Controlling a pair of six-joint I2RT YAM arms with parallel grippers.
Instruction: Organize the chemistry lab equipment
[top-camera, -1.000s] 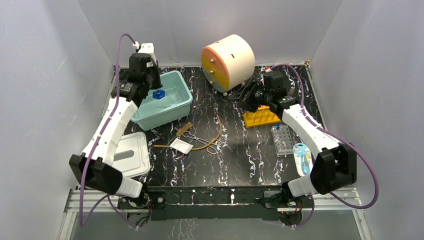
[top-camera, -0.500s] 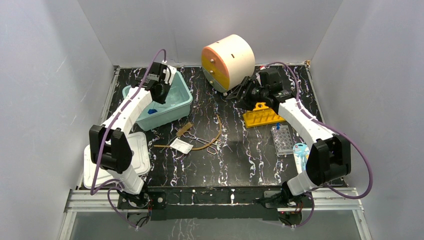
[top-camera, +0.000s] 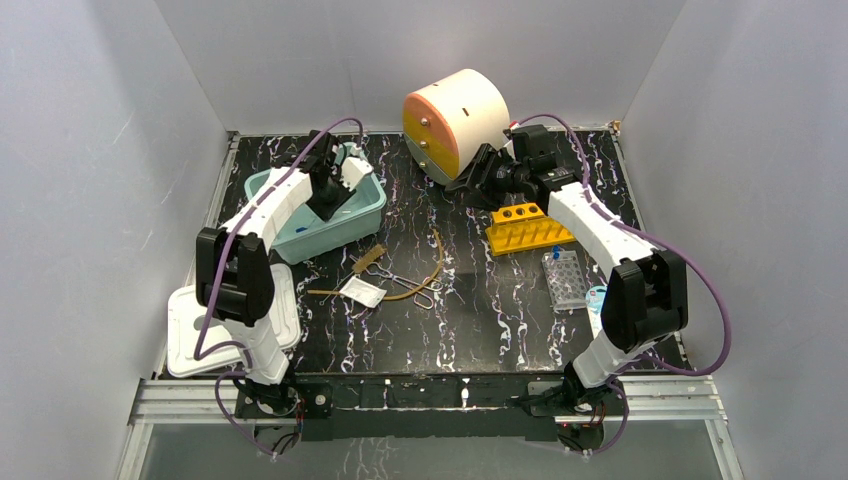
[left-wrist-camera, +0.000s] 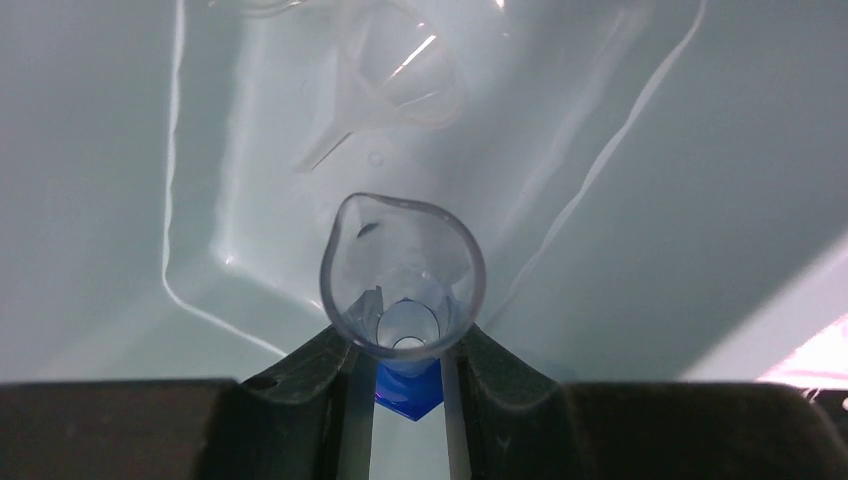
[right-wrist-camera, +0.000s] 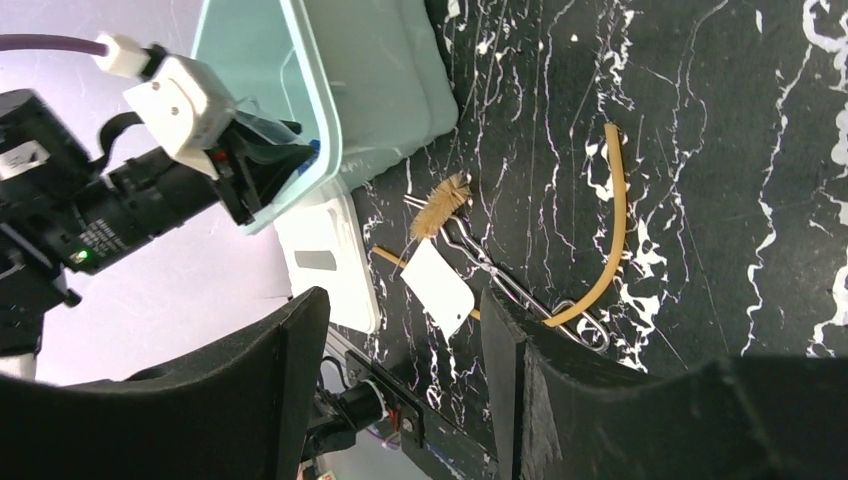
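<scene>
My left gripper (top-camera: 330, 205) is down inside the teal bin (top-camera: 300, 240), shut on a clear measuring cylinder (left-wrist-camera: 403, 275) that shows end-on between the fingers, its blue foot (left-wrist-camera: 408, 392) behind. A clear glass funnel (left-wrist-camera: 395, 85) lies on the bin floor beyond. My right gripper (top-camera: 470, 180) is open and empty, held above the table beside the drum. The yellow holed rack (top-camera: 525, 228) and the clear well plate (top-camera: 565, 278) sit on the right. Brown brush (top-camera: 370, 260), white packet (top-camera: 362, 291) and metal forceps (top-camera: 405, 283) lie mid-table; the packet also shows in the right wrist view (right-wrist-camera: 438, 285).
A cream and orange drum (top-camera: 455, 120) stands at the back centre. A tan rubber tube (top-camera: 432, 270) curves beside the forceps. A white lid (top-camera: 200, 330) lies at the front left. A blue packaged item (top-camera: 598, 300) is partly hidden behind the right arm.
My left arm lowered the measuring cylinder into the bin. My right arm shifted only a little beside the drum.
</scene>
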